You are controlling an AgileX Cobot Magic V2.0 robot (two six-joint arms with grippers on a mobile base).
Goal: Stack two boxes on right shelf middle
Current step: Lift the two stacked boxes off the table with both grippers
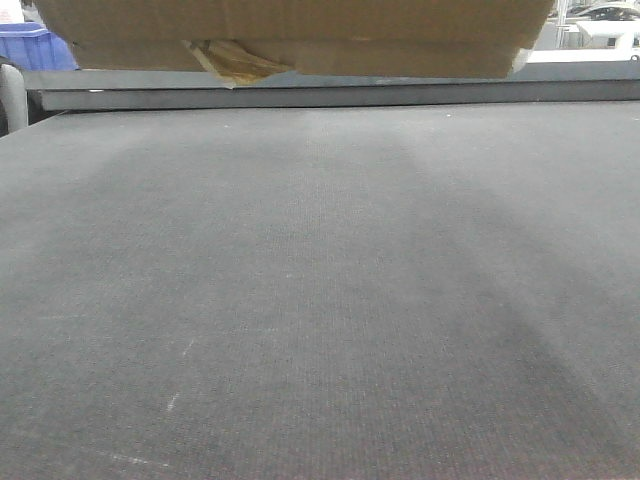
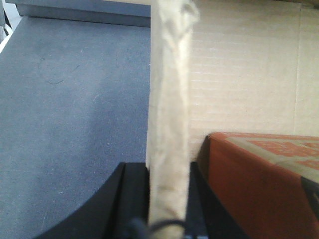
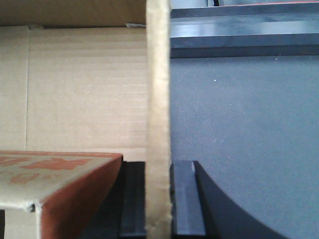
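Left gripper: my left gripper (image 2: 167, 204) is clamped on a side wall of the cardboard box (image 2: 239, 74). The wall's crumpled upper edge runs straight away from me between my two black fingers (image 2: 133, 199), which press it from both sides.
Right gripper: my right gripper (image 3: 159, 199) is clamped the same way on another wall of the box (image 3: 84, 84). That edge is straighter and cleaner, with one dark finger (image 3: 185, 199) on its outer side and one on its inner side.
Box relative to my grippers: the box's inside lies to the right of my left gripper and to the left of my right gripper, so it hangs between the two.
Box in the front view: the cardboard box (image 1: 300, 30) fills the top edge. It is raised and not touching the dark grey surface (image 1: 320, 300) beneath it.
Tape: torn tape (image 1: 235, 62), yellowish, hangs loose from the box's lower front edge.
Inside the box: a red carton (image 2: 259, 184) with pale print lies just inboard of my left gripper. The same carton (image 3: 65, 194) lies just inboard of my right.
Outboard of each gripper: bare dark grey surface.
Beyond the box: a grey rail (image 1: 400, 95) runs along the surface's far edge. A blue bin (image 1: 35, 48) stands behind it on the left.
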